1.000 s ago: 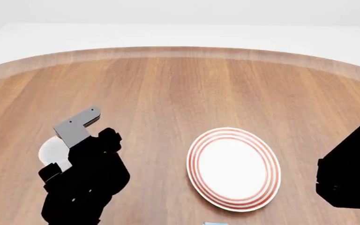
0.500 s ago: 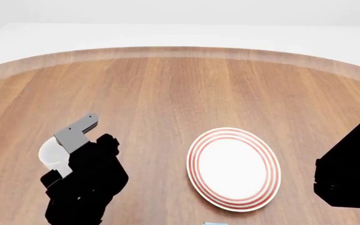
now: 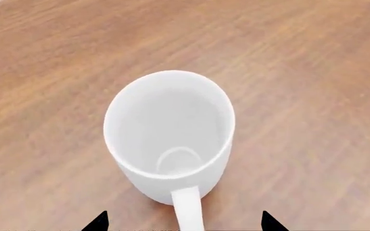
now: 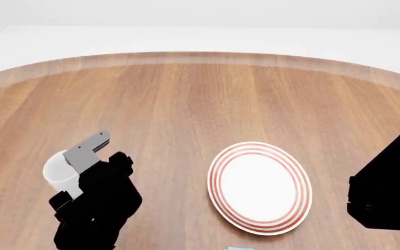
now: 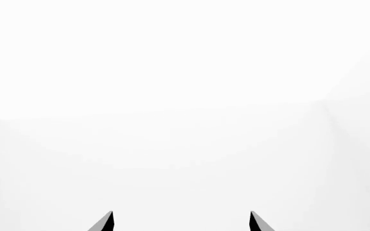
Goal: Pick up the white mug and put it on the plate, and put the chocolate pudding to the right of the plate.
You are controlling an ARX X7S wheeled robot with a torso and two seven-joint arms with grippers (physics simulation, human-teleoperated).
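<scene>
White mug (image 3: 169, 134) sits below the spread left claw (image 3: 179, 222), which has drawn back.

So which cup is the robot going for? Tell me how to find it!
Start at the big round wooden table and find the plate with red rings. Look to the plate's left, where the robot's black left arm reaches down. Just beyond its left end effector stands the white mug: plain, glossy, empty, upright, with a loop handle pointing back at the end effector.

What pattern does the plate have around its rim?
Concentric red rings on white, around the plate; the head view shows it best.
</scene>
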